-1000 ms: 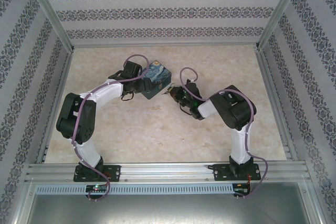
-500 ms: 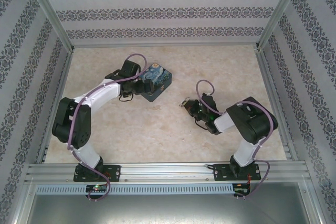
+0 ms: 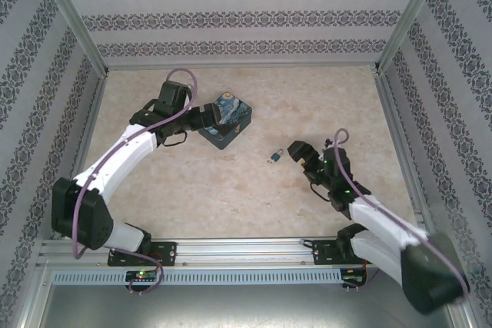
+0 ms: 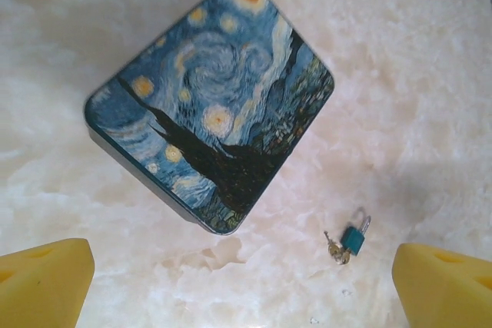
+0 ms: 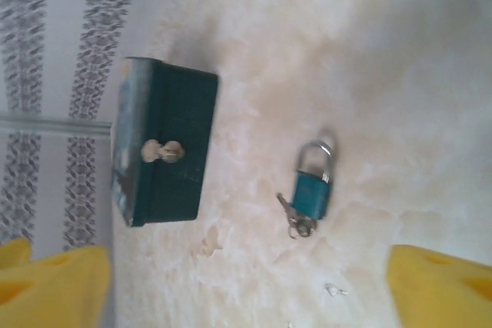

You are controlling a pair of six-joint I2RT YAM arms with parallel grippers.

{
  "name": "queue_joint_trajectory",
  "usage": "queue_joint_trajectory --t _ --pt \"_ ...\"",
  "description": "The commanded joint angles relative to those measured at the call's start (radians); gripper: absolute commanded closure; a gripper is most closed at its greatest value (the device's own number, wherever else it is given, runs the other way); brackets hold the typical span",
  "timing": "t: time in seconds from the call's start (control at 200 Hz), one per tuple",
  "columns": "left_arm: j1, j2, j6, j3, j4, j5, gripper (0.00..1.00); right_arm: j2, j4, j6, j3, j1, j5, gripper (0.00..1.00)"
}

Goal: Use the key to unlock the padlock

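The tiny blue padlock (image 3: 274, 157) lies flat on the marble table, silvery shackle pointing away, between the tin box and my right gripper (image 3: 296, 151). The key (image 5: 296, 220) sits at the base of the padlock (image 5: 314, 190), on a small ring. I cannot tell whether the shackle is seated. My right gripper (image 5: 246, 289) is open and holds nothing; it hangs just short of the lock. My left gripper (image 3: 198, 119) stands open over the box's left edge. From the left wrist, the padlock (image 4: 355, 237) and key (image 4: 335, 249) lie ahead of the open left gripper (image 4: 246, 297), to the right.
The square blue-and-yellow painted tin box (image 3: 225, 118) sits left of the padlock, its pale latch (image 5: 163, 151) on the side facing my right gripper. Patterned walls and metal rails enclose the table (image 3: 254, 205). A small speck (image 5: 332, 289) lies near the lock.
My right gripper carried the padlock away from the box, then opened and drew back toward the near right, leaving padlock and key on the table. The left arm rose.
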Motion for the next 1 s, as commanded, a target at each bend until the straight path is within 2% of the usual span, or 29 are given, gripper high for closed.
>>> queue_joint_trajectory --t 0.0,0.13,0.27,0.39,0.54,0.61,0.814,0.994 --pt "-0.005 -0.099 0.035 0.001 -0.012 -0.121 0.0 -0.169 -0.429 -0.203 0.161 -0.035 0.124 0.02" --pt "-0.002 -0.196 0.117 -0.055 0.042 -0.295 0.0 -0.173 -0.597 -0.342 0.323 -0.107 0.164 0.02" --pt "-0.003 -0.303 0.245 -0.189 0.175 -0.45 0.0 -0.083 -0.638 -0.462 0.441 -0.136 0.279 0.02" --pt "-0.002 -0.385 0.326 -0.311 0.29 -0.553 0.0 -0.027 -0.556 -0.597 0.468 -0.145 0.464 0.02" --pt "0.002 -0.449 0.413 -0.454 0.412 -0.683 0.0 0.043 -0.361 -0.809 0.418 -0.153 0.655 0.02" --pt "0.014 -0.469 0.466 -0.521 0.5 -0.698 0.0 0.071 -0.261 -0.868 0.376 -0.164 0.693 0.02" --pt "0.077 -0.449 0.612 -0.652 0.704 -0.651 0.0 0.179 -0.051 -0.902 0.258 -0.208 0.664 0.02" --pt "0.141 -0.339 0.606 -0.764 0.915 -0.608 0.0 0.28 0.173 -0.962 0.171 -0.213 0.643 0.02"
